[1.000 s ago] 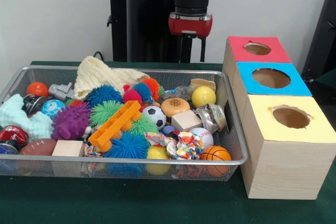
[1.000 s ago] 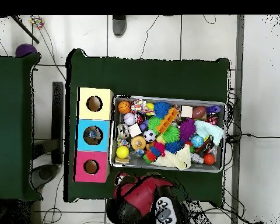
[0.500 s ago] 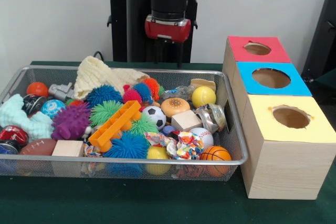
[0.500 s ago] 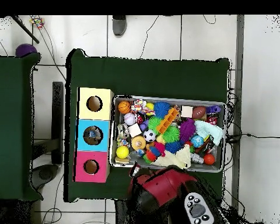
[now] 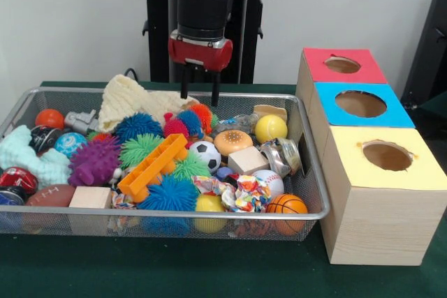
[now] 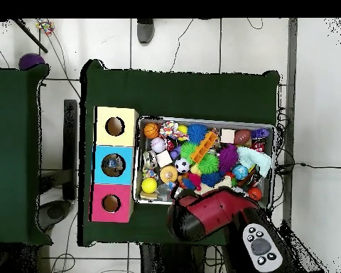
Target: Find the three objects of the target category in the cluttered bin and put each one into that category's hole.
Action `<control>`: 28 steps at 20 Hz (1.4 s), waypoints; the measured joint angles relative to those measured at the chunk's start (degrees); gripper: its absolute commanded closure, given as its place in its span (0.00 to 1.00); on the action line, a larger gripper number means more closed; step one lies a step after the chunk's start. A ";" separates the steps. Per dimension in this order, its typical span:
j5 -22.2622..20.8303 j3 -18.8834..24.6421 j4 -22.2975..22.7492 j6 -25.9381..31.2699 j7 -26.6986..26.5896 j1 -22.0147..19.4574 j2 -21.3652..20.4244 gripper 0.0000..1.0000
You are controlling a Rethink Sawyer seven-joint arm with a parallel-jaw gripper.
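Observation:
My gripper point(image 5: 199, 95) hangs open over the far edge of the wire bin point(image 5: 174, 212), with nothing between its fingers. Its tips hover just above a cream cloth point(image 5: 126, 99) and a red and blue spiky toy point(image 5: 188, 122). Piled in the bin are a soccer ball point(image 5: 206, 155), a yellow ball point(image 5: 271, 128), a small basketball point(image 5: 286, 207), an orange plastic ladder piece point(image 5: 152, 167), a purple spiky ball point(image 5: 94, 160) and a wooden block point(image 5: 248, 160). From overhead, the arm point(image 6: 212, 213) covers the bin's near edge and hides the gripper.
Right of the bin stand three wooden boxes, each with a round hole on top: red point(image 5: 363, 71), blue point(image 5: 394, 113) and yellow point(image 5: 419, 172). Overhead they line the bin's left side, starting with the yellow box point(image 6: 102, 117). A green cloth covers the table.
In the front view the arm has swung left, so the gripper now hangs over the bin's far edge.

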 measured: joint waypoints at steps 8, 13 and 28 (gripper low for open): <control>-0.46 0.01 -6.43 0.86 0.00 3.55 2.97 0.00; -0.48 -0.27 -8.72 0.85 0.00 7.53 4.06 0.00; -0.38 -4.13 -10.73 0.85 0.00 21.75 4.47 0.00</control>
